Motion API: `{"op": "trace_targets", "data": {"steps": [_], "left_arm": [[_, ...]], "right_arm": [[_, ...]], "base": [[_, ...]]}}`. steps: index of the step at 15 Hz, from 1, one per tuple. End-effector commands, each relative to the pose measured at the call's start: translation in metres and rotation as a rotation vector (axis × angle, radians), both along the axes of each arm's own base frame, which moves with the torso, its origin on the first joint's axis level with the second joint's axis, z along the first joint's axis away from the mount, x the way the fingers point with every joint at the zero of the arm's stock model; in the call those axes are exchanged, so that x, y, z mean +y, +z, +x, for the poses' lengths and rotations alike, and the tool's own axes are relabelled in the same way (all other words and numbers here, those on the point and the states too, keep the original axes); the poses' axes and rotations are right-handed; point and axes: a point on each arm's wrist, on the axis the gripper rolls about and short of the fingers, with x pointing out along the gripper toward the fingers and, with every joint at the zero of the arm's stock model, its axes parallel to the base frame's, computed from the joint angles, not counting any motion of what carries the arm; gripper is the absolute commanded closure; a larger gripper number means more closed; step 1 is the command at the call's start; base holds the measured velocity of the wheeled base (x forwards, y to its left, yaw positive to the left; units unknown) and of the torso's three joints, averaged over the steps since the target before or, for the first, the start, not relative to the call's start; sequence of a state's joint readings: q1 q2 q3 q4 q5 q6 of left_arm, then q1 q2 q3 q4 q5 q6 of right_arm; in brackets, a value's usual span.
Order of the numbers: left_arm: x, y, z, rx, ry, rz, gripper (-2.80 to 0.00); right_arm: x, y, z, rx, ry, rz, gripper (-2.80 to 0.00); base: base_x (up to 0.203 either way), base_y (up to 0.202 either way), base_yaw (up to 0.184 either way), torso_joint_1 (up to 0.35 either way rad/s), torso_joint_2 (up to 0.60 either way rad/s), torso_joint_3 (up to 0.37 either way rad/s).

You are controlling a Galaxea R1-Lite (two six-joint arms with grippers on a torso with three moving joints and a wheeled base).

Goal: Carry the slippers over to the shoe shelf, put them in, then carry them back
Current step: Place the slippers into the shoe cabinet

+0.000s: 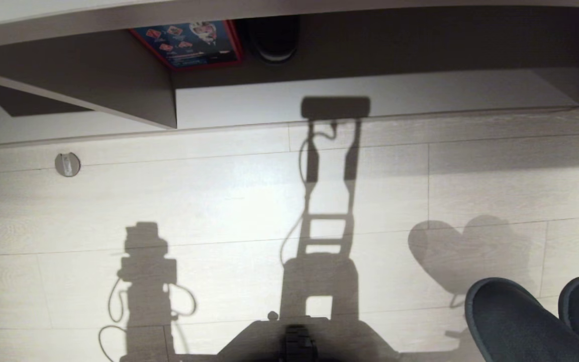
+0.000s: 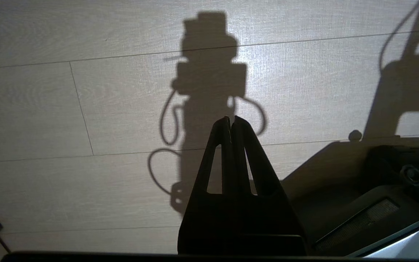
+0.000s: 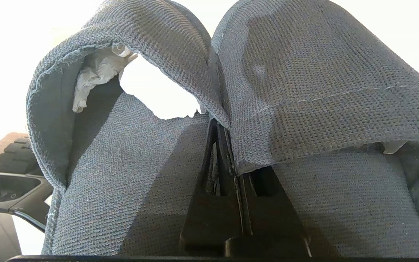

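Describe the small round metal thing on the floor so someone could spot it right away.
Start at the shoe shelf with its slanted panel, upper left in the head view. Just below its pale base board, on the light plank floor, sits a round metal disc, the only shiny thing among shadows.

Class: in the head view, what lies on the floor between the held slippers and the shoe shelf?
Only bare plank floor crossed by shadows separates the slippers from the shoe shelf, per the head view.

The slippers [image 1: 515,322] are cut off at the head view's lower right corner.
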State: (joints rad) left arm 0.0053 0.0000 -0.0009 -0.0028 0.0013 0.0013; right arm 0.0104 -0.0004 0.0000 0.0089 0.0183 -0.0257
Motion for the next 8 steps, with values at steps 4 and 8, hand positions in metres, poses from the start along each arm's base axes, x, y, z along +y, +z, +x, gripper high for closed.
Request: {"op": "trace_targets", "data": {"steps": [4, 8], "left_arm": [[0.0, 0.0, 0.0, -0.001, 0.001, 0.0, 0.0], [0.0, -0.0002, 0.0001, 0.001, 0.001, 0.0, 0.0]], "right_arm": [[0.0, -0.0003, 0.0001, 0.002, 0.002, 0.0, 0.0], [0.0, -0.0004, 0.0003, 0.004, 0.002, 0.0, 0.0]], "base": [[0.0, 0.0, 0.0, 0.0, 0.0, 0.0], [0.0, 0.0, 0.0, 0.0, 0.0, 0.0]]}}
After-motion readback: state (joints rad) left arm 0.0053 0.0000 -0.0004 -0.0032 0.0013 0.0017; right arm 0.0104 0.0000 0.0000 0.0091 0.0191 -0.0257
